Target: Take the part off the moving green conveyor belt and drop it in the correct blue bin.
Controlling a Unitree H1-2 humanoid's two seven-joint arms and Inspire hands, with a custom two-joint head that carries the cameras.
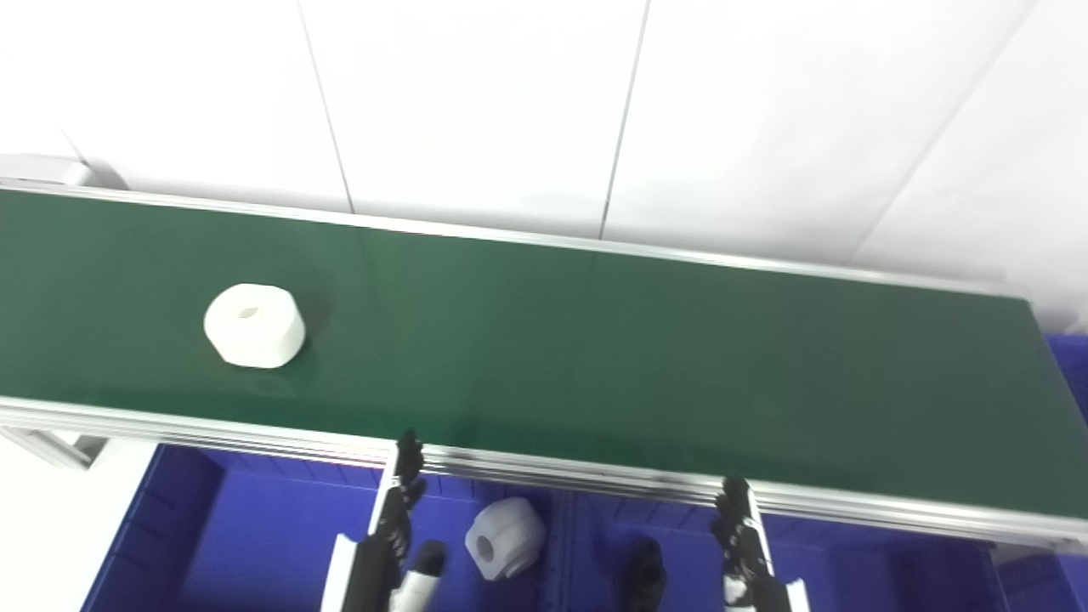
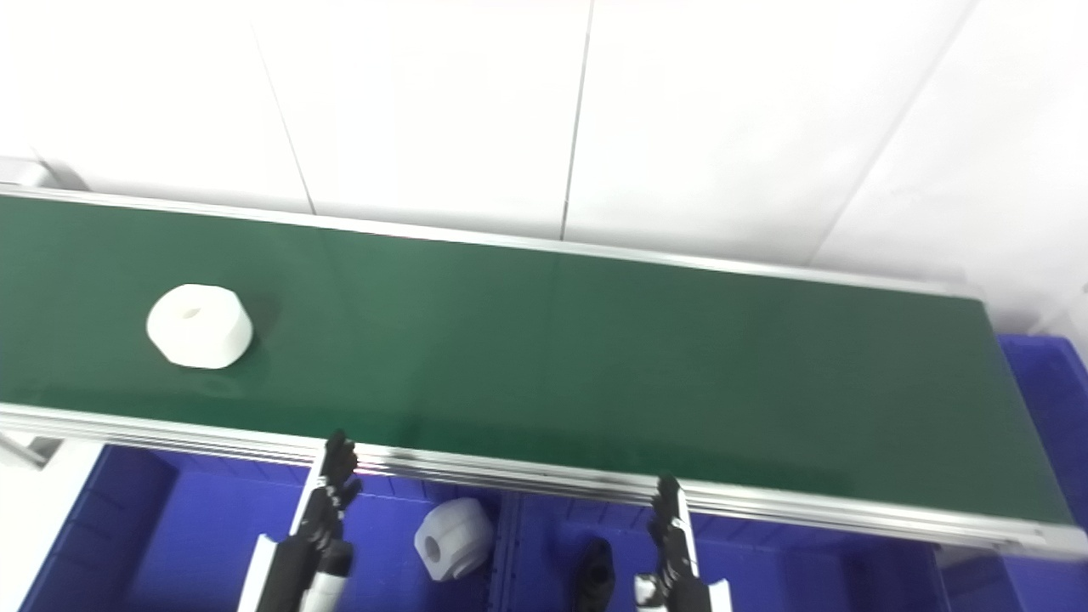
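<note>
A white hexagonal part (image 1: 254, 325) with a centre hole lies on the green conveyor belt (image 1: 595, 340), toward its left end. My left hand (image 1: 393, 535) rises from the bottom edge over the left blue bin (image 1: 255, 527), fingers extended and empty, just below the belt's near rail. My right hand (image 1: 741, 544) does the same over the right blue bin (image 1: 892, 569), fingers apart, nothing held. Both hands are well to the right of the part. A second white part (image 1: 503, 537) lies in the left bin, beside my left hand.
The belt's aluminium rail (image 1: 595, 480) runs between the hands and the belt. A divider (image 1: 561, 544) separates the two bins. Another blue bin (image 1: 1073, 374) sits past the belt's right end. White wall panels stand behind.
</note>
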